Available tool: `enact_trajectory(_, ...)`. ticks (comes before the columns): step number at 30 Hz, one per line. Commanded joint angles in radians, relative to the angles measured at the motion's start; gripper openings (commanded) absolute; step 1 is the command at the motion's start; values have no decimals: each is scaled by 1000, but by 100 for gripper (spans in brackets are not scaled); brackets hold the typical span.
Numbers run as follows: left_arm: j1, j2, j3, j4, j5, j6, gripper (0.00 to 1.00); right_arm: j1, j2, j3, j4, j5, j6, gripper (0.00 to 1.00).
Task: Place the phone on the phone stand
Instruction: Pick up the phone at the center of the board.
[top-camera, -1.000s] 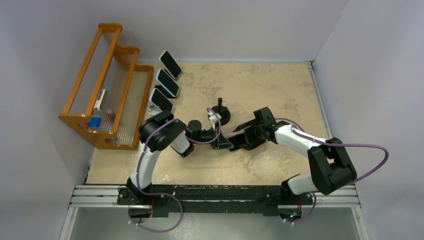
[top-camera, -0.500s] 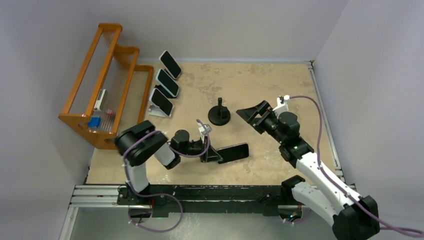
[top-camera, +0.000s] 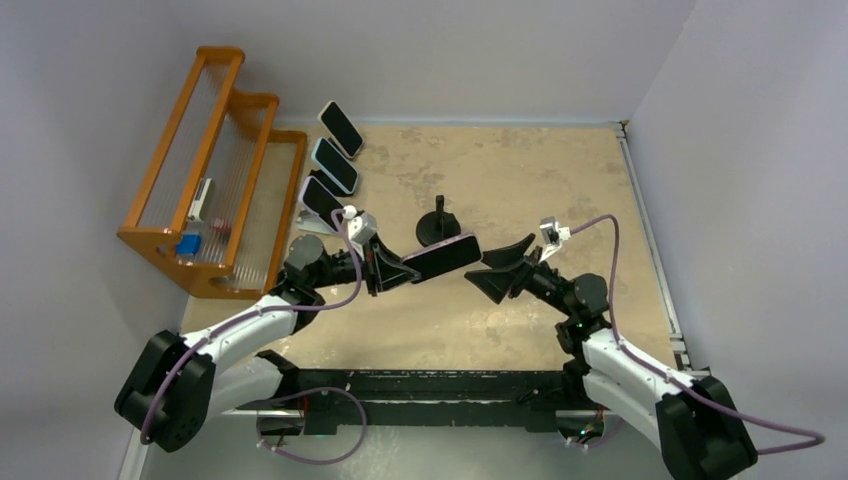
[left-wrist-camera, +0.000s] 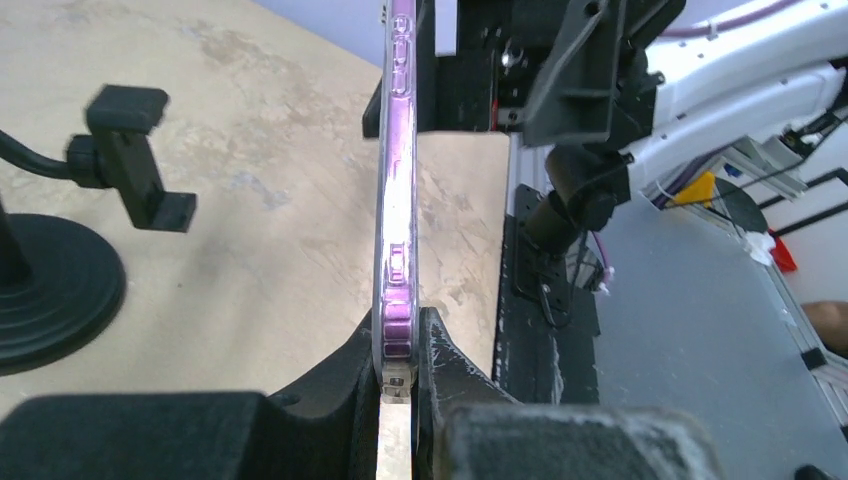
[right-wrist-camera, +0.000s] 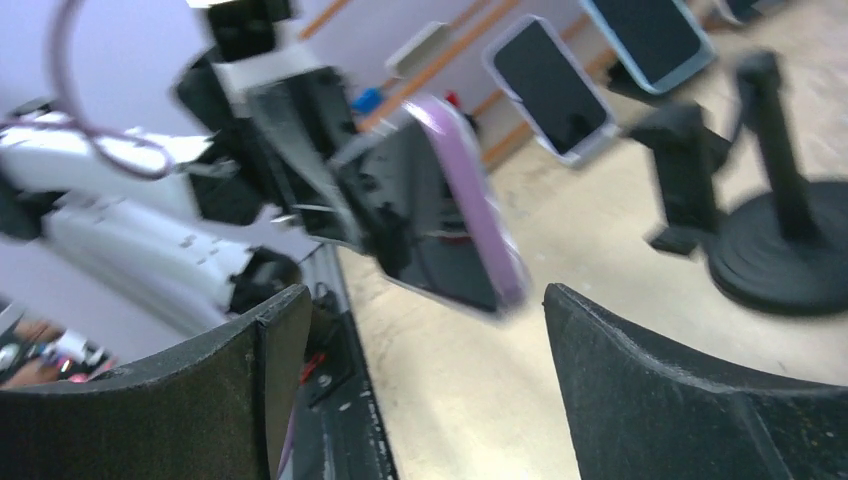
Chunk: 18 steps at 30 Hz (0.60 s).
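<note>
Top external view: the phone (top-camera: 440, 257) is held raised off the worktop (top-camera: 540, 180), near the middle of the scene. It is pinched at its left end by the left claw (top-camera: 388, 270), with the long body pointing right and slightly far. In the left wrist view the phone is seen edge-on in a purple case. It stands upright between the two fingers (left-wrist-camera: 445, 360), which are pressed against its front and back faces.

The phone stand (top-camera: 440, 228) is a black unit with a round base and an upright post carrying a small clamp. It is located just on the far side of the phone. The phone is not seated on it, and the right wrist view shows the two apart.

The right claw (top-camera: 505, 270) is positioned just to the right of the phone's free end. Its jaws are spread wide and are directed at the phone without touching it.

Three other phones (top-camera: 334, 165) are propped in a row at the far left of the worktop. A wooden rack (top-camera: 215, 170) is placed beside them.
</note>
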Motion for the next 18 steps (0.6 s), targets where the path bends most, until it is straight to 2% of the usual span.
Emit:
enact_trajectory(1, -2, -30, 41, -69, 53, 37, 0, -2, 51, 12, 502, -221, 42, 87)
enact_trajectory(8, -2, -29, 63, -55, 124, 9, 0, -1, 170, 77, 571, -317, -26, 84)
enact_trajectory(13, -2, -28, 82, -71, 144, 6, 0, -2, 276, 148, 566, -416, -51, 75)
enact_trajectory(15, 0, -27, 87, -78, 141, 11, 0, -2, 304, 179, 511, -440, -79, 71)
enact_trajectory(18, 0, -19, 91, -76, 139, 11, 0, -2, 301, 238, 310, -441, -208, 68)
